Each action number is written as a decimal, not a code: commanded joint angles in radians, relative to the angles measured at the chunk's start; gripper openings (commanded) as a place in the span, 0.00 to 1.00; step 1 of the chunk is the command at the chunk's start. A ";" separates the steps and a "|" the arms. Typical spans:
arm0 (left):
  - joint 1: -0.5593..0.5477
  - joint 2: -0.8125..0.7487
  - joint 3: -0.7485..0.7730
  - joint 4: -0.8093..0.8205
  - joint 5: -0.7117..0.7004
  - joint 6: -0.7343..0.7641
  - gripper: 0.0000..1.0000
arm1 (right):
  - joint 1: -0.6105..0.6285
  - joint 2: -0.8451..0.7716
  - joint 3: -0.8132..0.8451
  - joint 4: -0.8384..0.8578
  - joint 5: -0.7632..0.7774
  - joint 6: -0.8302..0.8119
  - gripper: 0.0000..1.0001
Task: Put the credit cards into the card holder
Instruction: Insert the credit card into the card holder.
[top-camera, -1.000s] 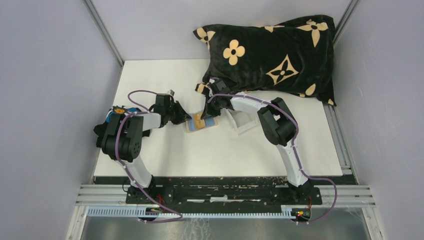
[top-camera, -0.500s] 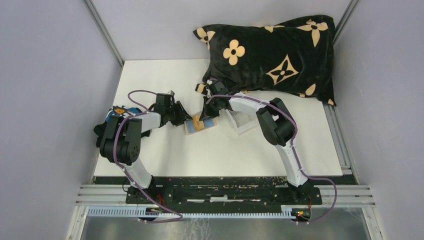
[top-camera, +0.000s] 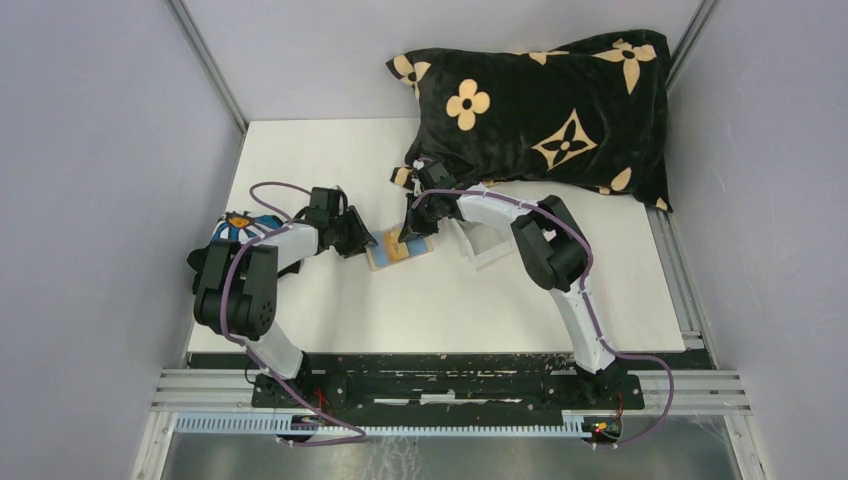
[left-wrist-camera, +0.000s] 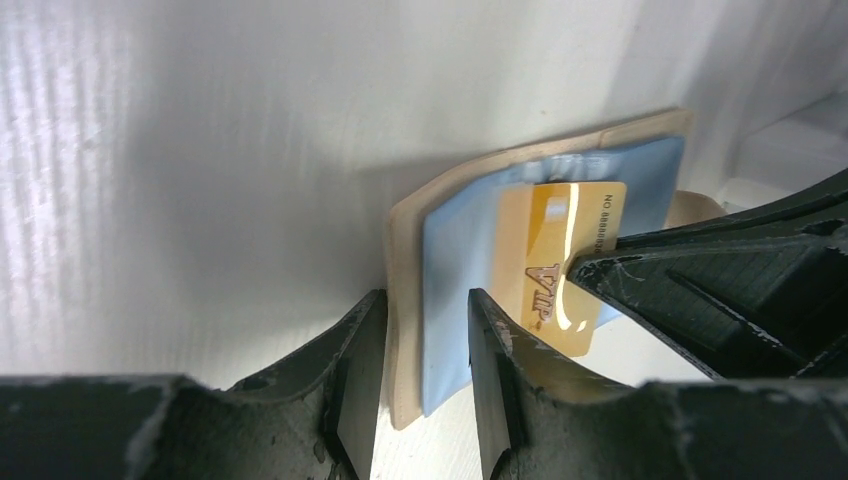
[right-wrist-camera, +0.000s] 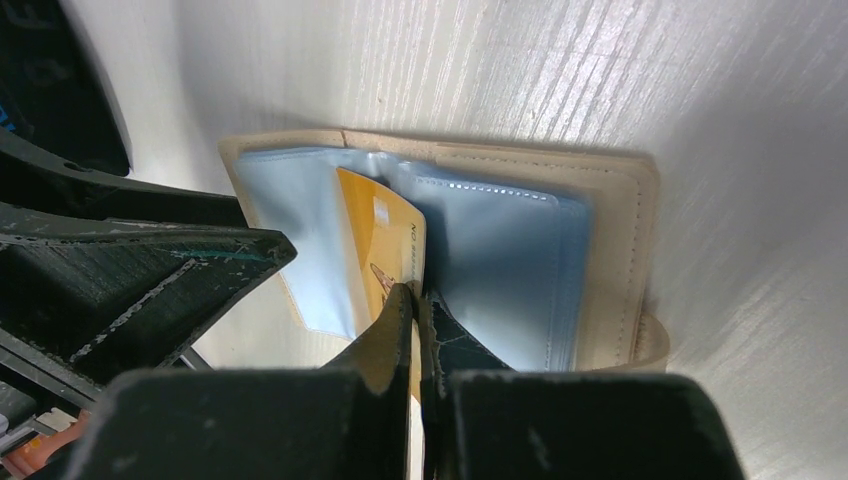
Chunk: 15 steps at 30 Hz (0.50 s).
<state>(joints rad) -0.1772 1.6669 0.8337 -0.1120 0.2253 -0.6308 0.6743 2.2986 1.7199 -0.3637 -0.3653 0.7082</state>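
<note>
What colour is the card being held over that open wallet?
The card is golden yellow with VIP lettering, clearest in the left wrist view.

A white table (top-camera: 330, 300) carries four things. A tan card holder (top-camera: 398, 248) lies open near the middle, its pale blue sleeves facing up. Just to its right sits an open white box (top-camera: 487, 245). A black pillow (top-camera: 550, 110) with a tan flower pattern fills the far right corner and hangs past the table's back edge. At the left edge, a small blue-and-orange item (top-camera: 238, 220) shows, mostly hidden by the left arm.
</note>
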 joint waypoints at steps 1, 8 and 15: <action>-0.001 -0.033 -0.019 -0.121 -0.093 0.008 0.44 | 0.025 0.066 -0.004 -0.092 0.043 -0.042 0.01; -0.003 -0.073 -0.050 -0.112 -0.103 0.001 0.38 | 0.027 0.066 0.006 -0.100 0.051 -0.050 0.01; -0.003 -0.061 -0.059 -0.085 -0.078 -0.011 0.25 | 0.045 0.079 0.049 -0.142 0.070 -0.075 0.01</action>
<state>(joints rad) -0.1772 1.6108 0.7944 -0.1795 0.1596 -0.6312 0.6804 2.3112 1.7523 -0.3935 -0.3614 0.6903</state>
